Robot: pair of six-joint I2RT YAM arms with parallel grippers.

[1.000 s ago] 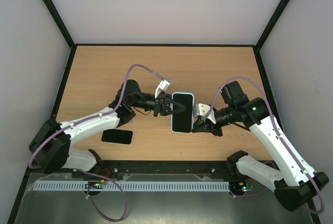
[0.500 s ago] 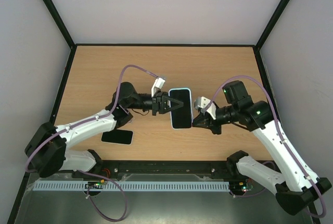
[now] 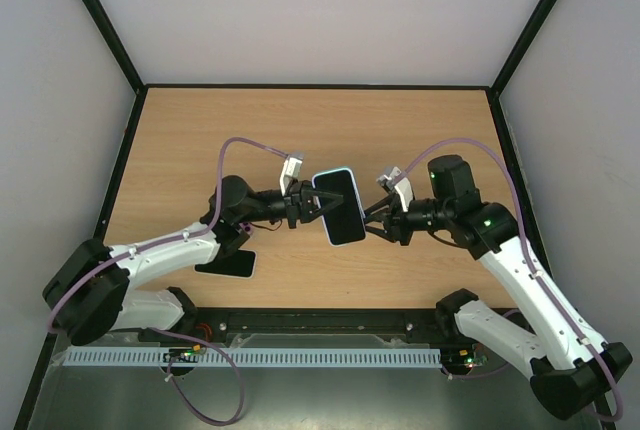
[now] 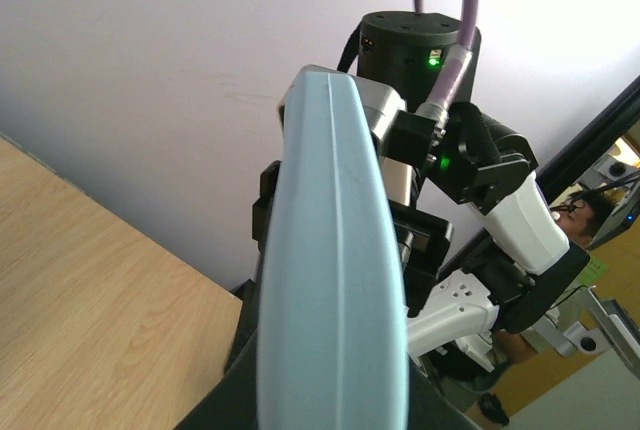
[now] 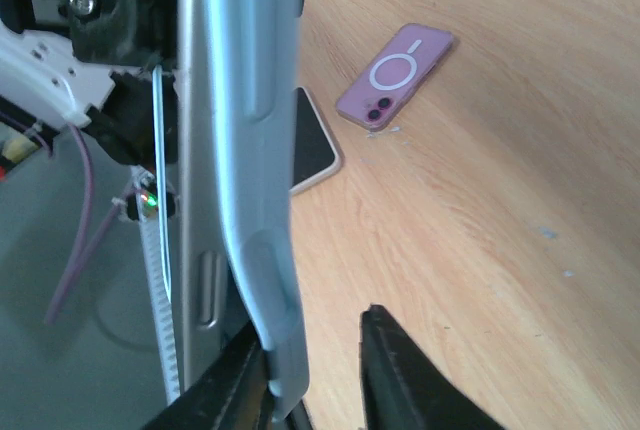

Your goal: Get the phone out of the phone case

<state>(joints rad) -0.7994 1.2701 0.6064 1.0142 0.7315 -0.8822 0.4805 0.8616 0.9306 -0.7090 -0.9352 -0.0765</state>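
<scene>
Phone case (image 3: 335, 171): light blue, held clear of the table (image 3: 420, 130) over its middle, between the two grippers, with the phone (image 3: 340, 208) partly out along its right side, dark screen toward the top camera.
Near edge: a dark phone (image 3: 225, 263) lies flat just beside the left forearm. The right wrist view also shows a purple phone back (image 5: 395, 75) with a ring mark a little beyond it.
Left gripper (image 3: 312, 206): jaws pinched together on the case's left long edge, carrying it.
Right gripper (image 3: 374, 220): jaws apart. In the right wrist view the case's button edge sits between the fingers (image 5: 385, 370), with bare wood showing in the gap, so nothing is clamped.
Far side: bare wood up to the back wall.
Step in hand: judged to be getting a second hold so the case lip can be peeled off.
Doing it well: the right fingers should catch only the soft lip at a corner, not the phone body. The left grip stays firm while the lip is rolled outward, corner first, and the work stays over the table in case the phone drops free.
Long axis: runs near to far, its far end leaning toward the left arm and its near end toward the right.
Facing: screen up, case back down.
</scene>
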